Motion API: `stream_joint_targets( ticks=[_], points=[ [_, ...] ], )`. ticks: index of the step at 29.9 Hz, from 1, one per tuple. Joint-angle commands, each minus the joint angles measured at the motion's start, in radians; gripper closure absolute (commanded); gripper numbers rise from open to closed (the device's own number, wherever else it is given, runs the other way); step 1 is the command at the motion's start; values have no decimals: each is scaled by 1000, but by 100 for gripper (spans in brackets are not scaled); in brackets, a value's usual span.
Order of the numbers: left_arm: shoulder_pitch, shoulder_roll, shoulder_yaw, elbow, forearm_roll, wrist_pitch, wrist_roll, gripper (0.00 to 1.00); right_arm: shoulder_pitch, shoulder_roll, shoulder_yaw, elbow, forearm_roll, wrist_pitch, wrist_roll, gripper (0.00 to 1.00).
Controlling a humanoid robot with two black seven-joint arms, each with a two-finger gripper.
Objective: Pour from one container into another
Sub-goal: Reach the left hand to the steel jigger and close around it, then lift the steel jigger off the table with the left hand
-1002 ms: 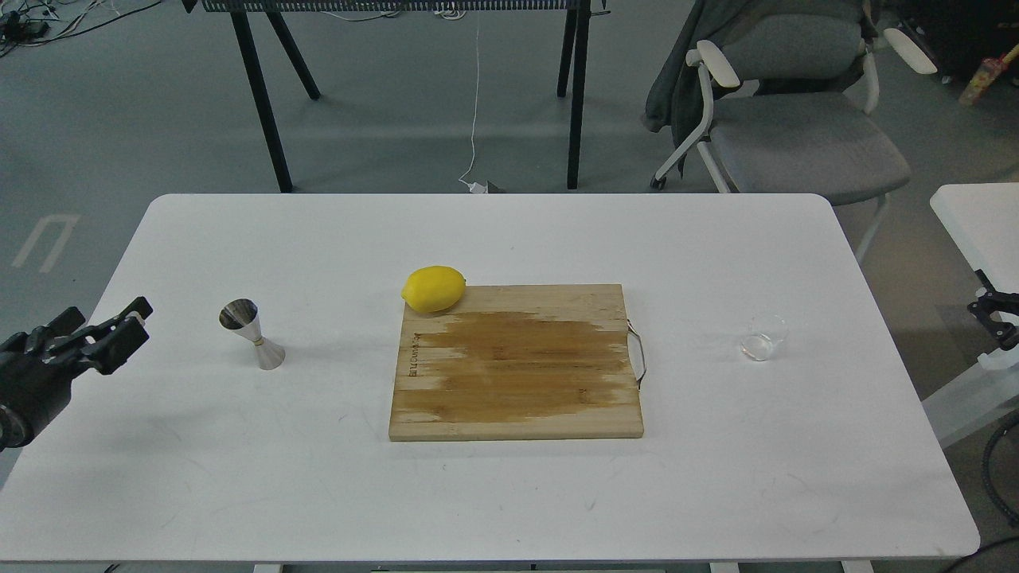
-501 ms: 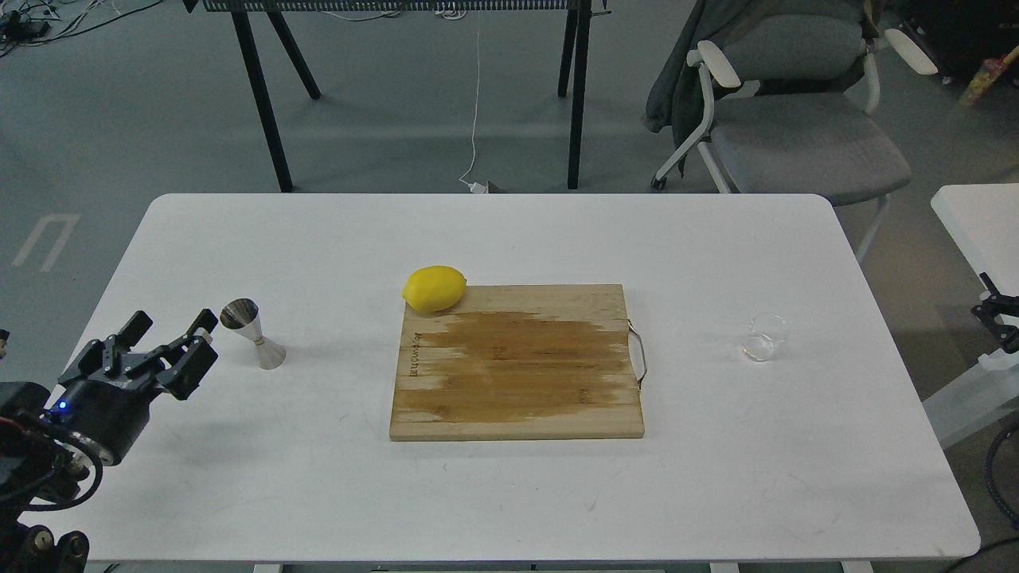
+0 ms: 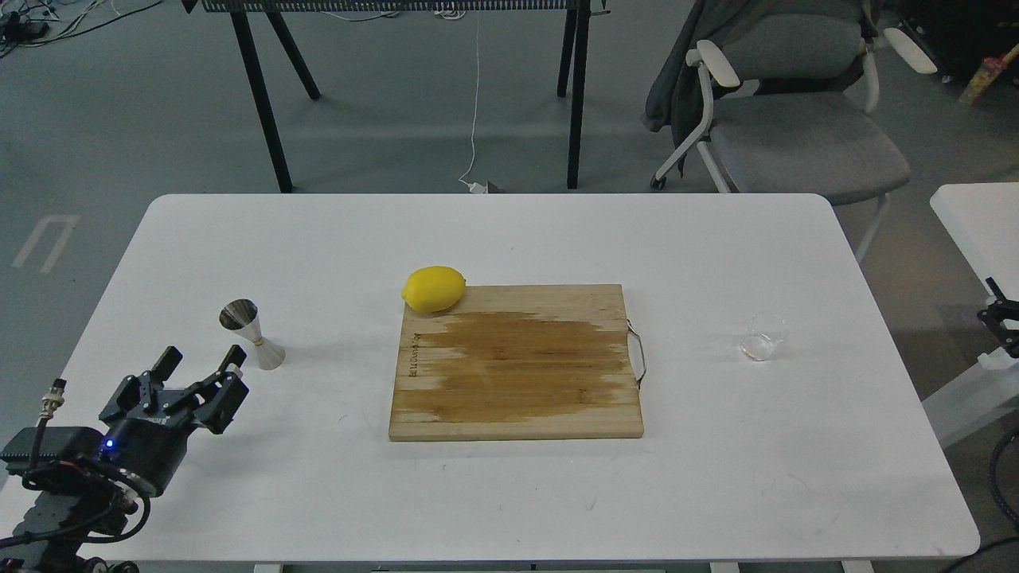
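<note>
The clear glass tumbler (image 3: 763, 337) stands upright on the white table (image 3: 509, 231), right of the cutting board. On the left side of the table the steel jigger (image 3: 251, 334) stands upright. My left gripper (image 3: 201, 360) hovers just in front and to the left of the jigger, open, with nothing between its fingers and a small gap to the jigger. At the right edge of the view only a small dark part of my right gripper (image 3: 1000, 317) shows, far from the tumbler, and its fingers cannot be told apart.
A wooden cutting board (image 3: 516, 362) with a metal handle lies mid-table, and a yellow lemon (image 3: 434, 288) rests at its far left corner. Behind the table stand a grey chair (image 3: 796, 119) and black table legs. Another white table (image 3: 979, 223) is at the right.
My left arm has swung in over the table, toward the near edge and rightward, ending just in front of the jigger. The dark part at the right edge has shifted slightly outward.
</note>
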State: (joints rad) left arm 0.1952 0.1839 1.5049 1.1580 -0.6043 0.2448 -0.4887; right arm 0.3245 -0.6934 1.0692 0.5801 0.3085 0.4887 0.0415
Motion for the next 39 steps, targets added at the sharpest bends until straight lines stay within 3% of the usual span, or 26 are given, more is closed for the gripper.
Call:
stream_joint_targets(
  ticks=[1,11,26,39],
  points=[
    [-20,-23,15,-32,3,2,0,4,-5,0,0,0,0,0,0,0],
    [-135,-104,32,-196,66,44,0,4,-13,-2,6,0,0,0,0,0],
    [-292,-106,18,-422,70,53,0,4,-33,-14,32,0,1,0,0,0],
    [-393,-104,14,-524,72,64,0,4,-55,-15,40,-2,1,0,0,0]
  ],
)
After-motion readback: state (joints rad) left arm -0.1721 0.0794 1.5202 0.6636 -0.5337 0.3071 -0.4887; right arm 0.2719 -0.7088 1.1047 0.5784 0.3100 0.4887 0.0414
